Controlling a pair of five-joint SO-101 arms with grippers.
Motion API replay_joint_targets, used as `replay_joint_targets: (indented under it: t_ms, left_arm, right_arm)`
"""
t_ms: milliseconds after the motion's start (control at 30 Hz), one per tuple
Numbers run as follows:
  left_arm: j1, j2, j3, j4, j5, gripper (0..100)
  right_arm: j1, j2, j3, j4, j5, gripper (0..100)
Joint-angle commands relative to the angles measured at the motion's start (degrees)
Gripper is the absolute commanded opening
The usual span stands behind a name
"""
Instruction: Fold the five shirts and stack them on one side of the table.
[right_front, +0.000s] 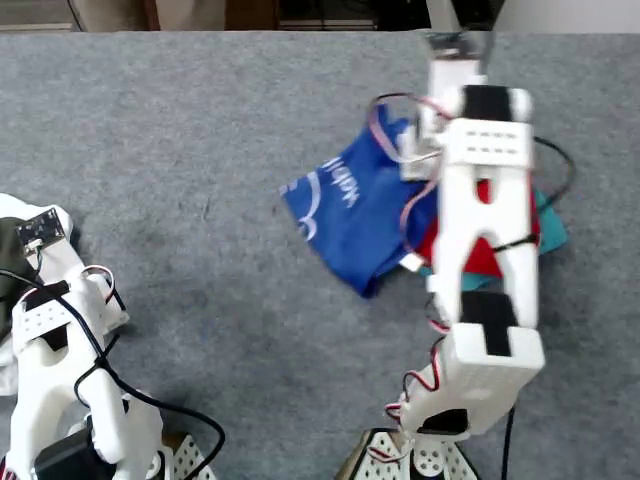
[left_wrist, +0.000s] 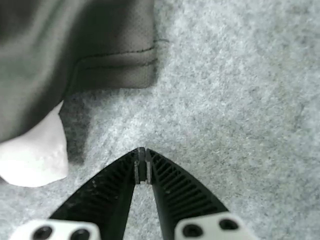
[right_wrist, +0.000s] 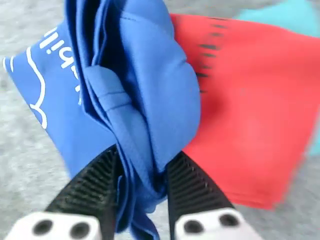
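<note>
Step in hand: folding the blue shirt.

- Right tool (right_wrist: 144, 156) is clamped on a bunched ridge of the blue shirt (right_wrist: 145, 75), with cloth pinched between both jaws.
- The blue shirt (right_front: 350, 215) lies toward the far right of the desk. It is partly folded and rumpled, and one edge overlaps the red shirt (right_wrist: 240, 110).
- The red shirt lies flat on a teal shirt (right_wrist: 280, 12). These two look like the start of the stack near the right edge.
- Left tool (left_wrist: 142, 165) is by the near-left corner, with its jaws together and nothing between them, low over the cover. A dark shirt (left_wrist: 50, 50) and a white shirt (left_wrist: 35, 155) lie just beside it, loose and not folded.

Progress, as judged: about two shirts are stacked, one is in work and two are waiting.

Next move likely calls for carrying the pinched fold across so the blue shirt lies flat and square on the red one, then letting go without dragging the stack. The bunched cloth may spring back.

Surface: the desk (right_front: 200, 150) has a grey, felt-like cover. Cables trail from both arms. Dark furniture stands beyond the far edge.
</note>
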Motion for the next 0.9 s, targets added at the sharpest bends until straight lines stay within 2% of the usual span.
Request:
replay_joint_targets:
  t_ms: [0, 300, 600, 667, 800, 867]
  left_arm:
    - [-0.44, -1.01, -0.18, -0.79, -0.35, 2]
    - [-0.44, -1.01, -0.18, -0.79, -0.35, 2]
    - [-0.09, -0.92, -0.09, -0.79, -1.76, 2]
    - [-0.18, -0.92, -0.09, -0.79, -1.76, 2]
    - [-0.26, -0.92, -0.09, -0.79, -1.67, 2]
    - [-0.35, -1.1, -0.09, -0.79, -1.58, 2]
  right_arm:
    - [7.69, -3.38, -4.7, 1.14, 2.9, 0.4]
    - [19.74, -3.21, -4.44, 0.97, 7.47, 0.4]
    - [21.67, -1.71, -1.45, 0.62, 12.75, 1.2]
    - [21.85, -1.45, -1.71, 0.62, 12.75, 6.9]
    - [21.49, -1.63, -1.63, 1.76, 13.27, 27.6]
    - [20.62, -1.8, -2.07, 3.43, 13.63, 34.8]
